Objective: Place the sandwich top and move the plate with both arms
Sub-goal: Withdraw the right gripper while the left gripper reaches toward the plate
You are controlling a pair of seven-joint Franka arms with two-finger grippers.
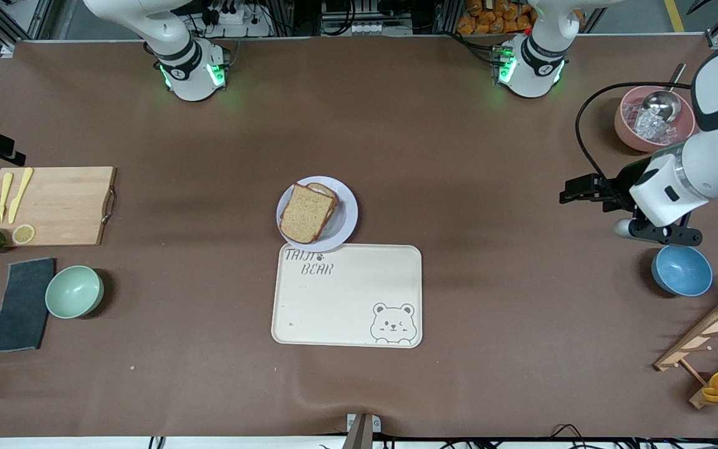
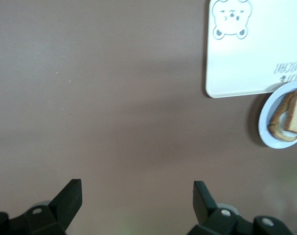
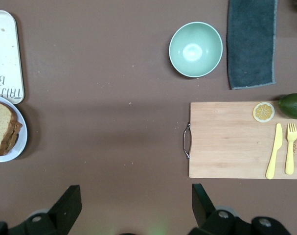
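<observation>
Front view: sandwich top (image 1: 305, 213) already stacked on plate (image 1: 346, 218) (touching tray (image 1: 346, 324) edge, mid-table). Left gripper (image 2: 137, 200) and right gripper (image 3: 136, 205) both spread wide, holding nothing, hovering over bare table. Next, probably: reach plate rim from both ends.

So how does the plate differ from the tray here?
The plate is round and lavender-white; the tray is rectangular, cream and larger. The plate carries stacked bread, with the sandwich top uppermost; the tray carries nothing, showing only a bear print and lettering. The plate lies farther from the front camera. Both sit mid-table, edges meeting.
</observation>
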